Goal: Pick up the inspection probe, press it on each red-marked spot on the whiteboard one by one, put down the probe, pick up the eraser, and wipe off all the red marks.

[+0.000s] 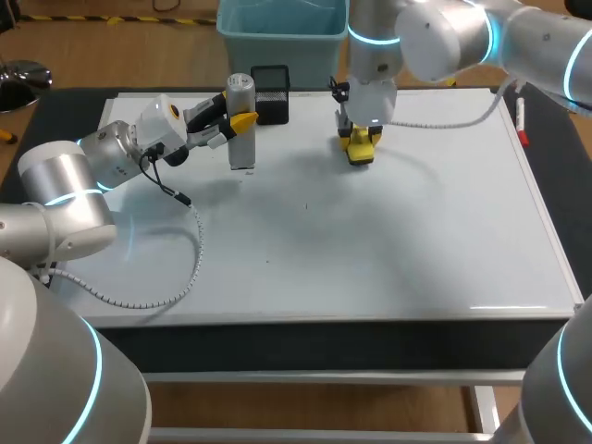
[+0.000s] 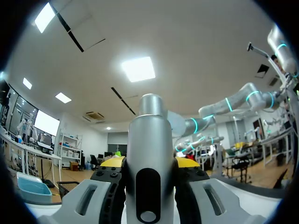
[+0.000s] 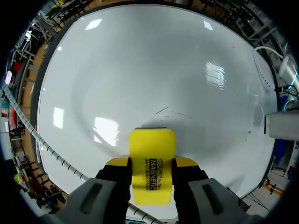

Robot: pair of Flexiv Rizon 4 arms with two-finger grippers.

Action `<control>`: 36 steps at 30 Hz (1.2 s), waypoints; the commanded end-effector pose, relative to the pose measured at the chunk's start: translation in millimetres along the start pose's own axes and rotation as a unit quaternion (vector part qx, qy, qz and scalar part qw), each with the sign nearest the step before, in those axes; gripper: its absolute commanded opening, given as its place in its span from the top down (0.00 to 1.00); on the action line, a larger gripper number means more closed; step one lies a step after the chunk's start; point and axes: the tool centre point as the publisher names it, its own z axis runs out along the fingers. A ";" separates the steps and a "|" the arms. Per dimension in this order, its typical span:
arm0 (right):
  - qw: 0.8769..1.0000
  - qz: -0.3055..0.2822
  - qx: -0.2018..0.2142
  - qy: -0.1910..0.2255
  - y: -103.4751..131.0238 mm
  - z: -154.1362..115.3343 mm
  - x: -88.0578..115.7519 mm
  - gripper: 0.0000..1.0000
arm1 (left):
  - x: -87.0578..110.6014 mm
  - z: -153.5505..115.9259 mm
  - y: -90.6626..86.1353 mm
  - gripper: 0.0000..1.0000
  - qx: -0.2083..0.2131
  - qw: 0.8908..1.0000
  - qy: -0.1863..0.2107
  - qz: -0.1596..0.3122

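Observation:
My left gripper (image 1: 239, 122) is shut on the grey cylindrical probe (image 1: 241, 125), which is held up in the air above the whiteboard (image 1: 370, 240) near the far left. In the left wrist view the probe (image 2: 148, 154) fills the gap between the yellow fingertips (image 2: 112, 162). My right gripper (image 1: 361, 141) is shut on the yellow eraser (image 1: 361, 150), pressed flat on the board at the far middle. The right wrist view shows the eraser (image 3: 152, 161) clamped between both fingers, with faint thin grey strokes (image 3: 168, 112) ahead of it. No red marks show on the board.
A black box (image 1: 270, 92) stands behind the probe at the board's far edge, and a teal bin (image 1: 282, 37) sits beyond it. A red marker (image 1: 523, 122) lies along the right edge. The left arm's coiled cable (image 1: 185, 268) trails over the board's left part.

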 end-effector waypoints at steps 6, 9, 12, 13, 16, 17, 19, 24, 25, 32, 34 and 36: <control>1.000 0.015 -0.023 -0.001 -12.6 8.8 1.4 1.00 | 0.0 0.8 -0.6 1.00 0.000 1.000 0.000 0.001; 0.999 0.019 -0.025 -0.002 -12.3 10.7 2.0 1.00 | 0.0 0.8 -0.6 1.00 0.000 1.000 0.000 0.001; 1.000 0.024 -0.018 -0.005 -10.6 12.8 2.0 1.00 | 0.0 0.8 -0.6 1.00 0.000 1.000 0.000 0.001; 1.000 0.026 -0.015 -0.007 -10.3 13.2 2.1 1.00 | 0.0 0.8 -0.6 1.00 0.000 1.000 0.000 0.001; 0.999 0.038 -0.002 -0.007 -9.9 14.0 3.2 1.00 | 0.0 0.8 -0.6 1.00 0.000 1.000 0.000 0.001; 0.999 0.040 -0.002 -0.006 -10.1 13.9 3.8 0.94 | 0.0 0.8 -0.6 1.00 0.000 1.000 0.000 0.001; 0.999 0.044 0.000 -0.005 -10.0 12.5 4.6 0.00 | 0.0 0.8 -0.6 1.00 0.000 1.000 0.000 0.001; 0.999 0.044 0.003 -0.005 -10.9 7.0 5.8 0.00 | 0.0 0.8 -0.6 1.00 0.000 1.000 0.000 0.001; 0.999 0.045 0.005 -0.005 -10.8 5.0 6.3 0.00 | 0.0 0.8 -0.6 1.00 0.000 1.000 0.000 0.001; 0.994 0.097 0.012 -0.045 -17.8 -13.4 23.8 0.00 | 0.0 0.8 -0.6 1.00 0.000 1.000 0.000 0.001; 0.990 0.119 0.012 -0.080 -21.7 -20.8 30.8 0.00 | 0.0 0.8 -0.6 1.00 0.000 1.000 0.000 0.001; 0.983 0.147 0.008 -0.113 -27.7 -26.2 37.8 0.00 | 0.0 0.8 -0.6 1.00 0.000 1.000 0.000 0.001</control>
